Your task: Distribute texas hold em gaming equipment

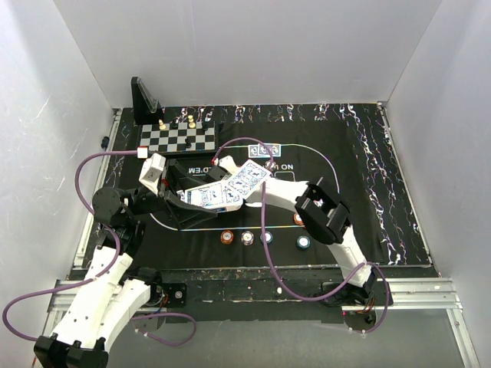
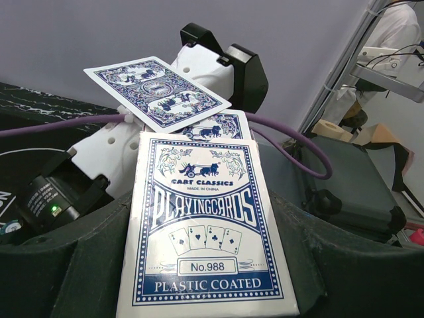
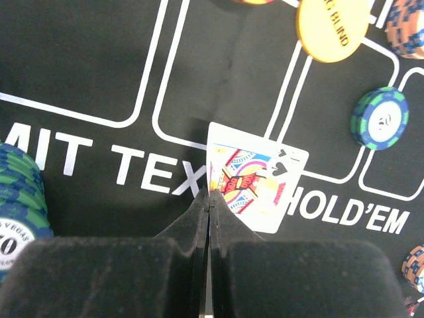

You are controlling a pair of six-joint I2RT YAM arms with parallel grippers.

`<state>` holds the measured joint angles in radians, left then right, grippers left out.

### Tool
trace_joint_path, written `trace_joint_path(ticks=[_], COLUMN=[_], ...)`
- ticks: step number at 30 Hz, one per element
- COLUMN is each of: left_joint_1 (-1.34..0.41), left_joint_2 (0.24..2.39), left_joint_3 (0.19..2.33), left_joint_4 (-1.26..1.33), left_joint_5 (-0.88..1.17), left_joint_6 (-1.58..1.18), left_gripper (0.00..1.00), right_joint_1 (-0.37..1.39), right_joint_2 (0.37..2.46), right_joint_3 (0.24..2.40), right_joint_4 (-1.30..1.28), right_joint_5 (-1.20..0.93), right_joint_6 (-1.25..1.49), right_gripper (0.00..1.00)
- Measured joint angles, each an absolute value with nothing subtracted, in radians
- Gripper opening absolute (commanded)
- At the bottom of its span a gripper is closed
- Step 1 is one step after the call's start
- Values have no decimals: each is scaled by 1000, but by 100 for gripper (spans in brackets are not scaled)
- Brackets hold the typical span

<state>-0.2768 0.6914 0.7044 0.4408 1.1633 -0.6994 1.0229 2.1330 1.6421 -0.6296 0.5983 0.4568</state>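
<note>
Left wrist: left jaws clamp a rectangular card box; right jaws pinch a thin playing card.

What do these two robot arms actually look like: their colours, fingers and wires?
The left arm and the right arm are both made of chunky white shells linked by rounded black joints. A purple cable loops loosely along each one. The fingers are broad, matte black pads. Small white writing shows on a black motor of the right arm.

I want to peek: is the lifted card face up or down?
Face up: the playing card in the right jaws shows its picture side from above, back underneath.
</note>
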Motion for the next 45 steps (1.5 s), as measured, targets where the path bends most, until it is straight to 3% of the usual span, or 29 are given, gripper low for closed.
trace_joint_path(ticks=[5,8,12,20,30,40,45], left_joint_1=[-277,-277,-277,-277,-277,-277,-277], left_joint_2=[691,690,690,690,690,690,692], left_joint_3=[704,704,704,714,717,717,717], left_joint_4=[441,441,441,441,447,448,445], left_joint_5=[1163,1163,1164,1163,1164,1164,1164], left_joint_6=[-699,-699,-699,-699,-700,-694,-675], left_gripper=[0,0,0,0,0,0,0], right_joint_1=[1030,1030,1028,1018,997,754,585], right_joint_2=[2196,2211,2212,2148,1740,1345,1170], right_joint_3=[1693,1721,1734,1660,1365,1138,967], right_joint_4=[-665,-683,-684,-639,-591,-587,-563], right_joint_5=[599,600,588,466,228,-11,-191], right_joint_6=[461,453,434,443,518,648,731], right_gripper=[27,48,62,68,73,76,83])
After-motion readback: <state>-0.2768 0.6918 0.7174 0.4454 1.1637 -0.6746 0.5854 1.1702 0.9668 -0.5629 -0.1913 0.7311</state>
